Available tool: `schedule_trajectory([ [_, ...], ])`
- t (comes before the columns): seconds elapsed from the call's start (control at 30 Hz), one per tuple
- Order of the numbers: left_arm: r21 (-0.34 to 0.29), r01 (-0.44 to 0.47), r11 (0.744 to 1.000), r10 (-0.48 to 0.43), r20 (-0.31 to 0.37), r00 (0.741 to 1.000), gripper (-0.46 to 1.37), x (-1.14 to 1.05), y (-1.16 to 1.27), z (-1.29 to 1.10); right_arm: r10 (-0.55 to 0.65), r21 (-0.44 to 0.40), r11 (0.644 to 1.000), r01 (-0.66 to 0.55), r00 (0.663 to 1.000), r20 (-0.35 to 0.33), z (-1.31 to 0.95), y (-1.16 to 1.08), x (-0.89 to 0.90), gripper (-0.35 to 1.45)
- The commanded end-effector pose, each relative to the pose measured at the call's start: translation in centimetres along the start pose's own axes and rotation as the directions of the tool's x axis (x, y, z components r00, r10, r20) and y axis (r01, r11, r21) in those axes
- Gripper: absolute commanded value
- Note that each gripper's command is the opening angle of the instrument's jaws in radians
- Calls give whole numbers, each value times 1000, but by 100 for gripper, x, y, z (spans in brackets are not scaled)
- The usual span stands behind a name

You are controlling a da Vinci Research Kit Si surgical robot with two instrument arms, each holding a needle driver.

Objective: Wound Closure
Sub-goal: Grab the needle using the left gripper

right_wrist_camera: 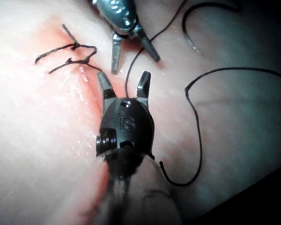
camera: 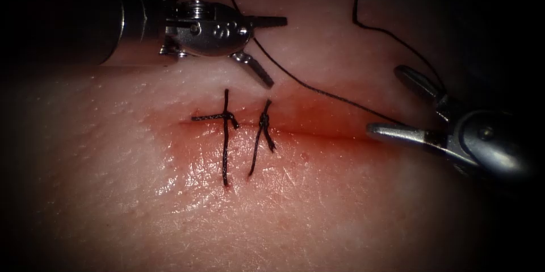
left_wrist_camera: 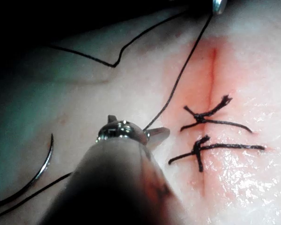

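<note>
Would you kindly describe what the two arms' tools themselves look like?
Both are polished silver metal. The left arm's tool has a thick dark cylindrical shaft, a rounded wrist housing with stamped characters and a round pivot pin, and two slim tapered jaws. The right arm's tool has the same rounded housing; the right wrist view shows stamped characters on it, and ridged inner jaw faces.

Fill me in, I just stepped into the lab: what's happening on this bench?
Two steel needle drivers hover over the pale pork tissue with its reddened cut. Two knotted black stitches already cross the cut. The left tool and the right tool both have their jaws open and hold nothing. A loose black thread runs between them, and the curved needle lies free on the tissue, not in it.
</note>
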State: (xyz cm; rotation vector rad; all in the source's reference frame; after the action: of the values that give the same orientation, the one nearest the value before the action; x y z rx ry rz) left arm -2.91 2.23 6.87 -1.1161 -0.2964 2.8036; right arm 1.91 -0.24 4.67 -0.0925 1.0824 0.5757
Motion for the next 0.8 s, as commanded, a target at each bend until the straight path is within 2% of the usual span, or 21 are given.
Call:
schedule_trajectory([
  [0.03,-9,-6,1000,6,16,1000,70,-1,1,3,0,9,1000,0,1000,0,0,0,0,135],
  [0.07,-10,-9,1000,9,23,1000,70,-2,2,5,0,10,1000,0,1000,0,-1,0,0,135],
  [0.13,-36,-27,999,29,35,999,57,-8,5,11,-1,14,1000,0,1000,1,-1,-1,1,135],
  [0.2,-53,-27,998,29,39,999,26,-13,8,15,-1,15,1000,1,1000,1,-2,-2,1,135],
  [0.27,-77,-23,997,27,49,998,-23,-17,10,19,-1,16,1000,1,1000,0,-2,-2,1,135],
  [0.3,-90,-16,996,22,57,998,-35,-20,11,21,-1,16,1000,1,1000,0,-3,-3,2,134],
  [0.43,-118,-11,993,18,57,998,-35,-18,10,19,-2,18,1000,2,1000,-1,-5,-3,3,133],
  [0.53,-135,-10,991,17,53,998,-35,-9,6,11,-2,20,1000,2,1000,-1,-7,-4,3,131],
  [0.77,-115,13,993,-9,28,1000,-35,27,6,-22,-1,22,1000,1,1000,-1,-9,-3,5,127],
  [0.8,-118,27,993,-24,26,999,-35,38,10,-31,-1,23,1000,1,1000,-1,-10,-2,6,126],
])
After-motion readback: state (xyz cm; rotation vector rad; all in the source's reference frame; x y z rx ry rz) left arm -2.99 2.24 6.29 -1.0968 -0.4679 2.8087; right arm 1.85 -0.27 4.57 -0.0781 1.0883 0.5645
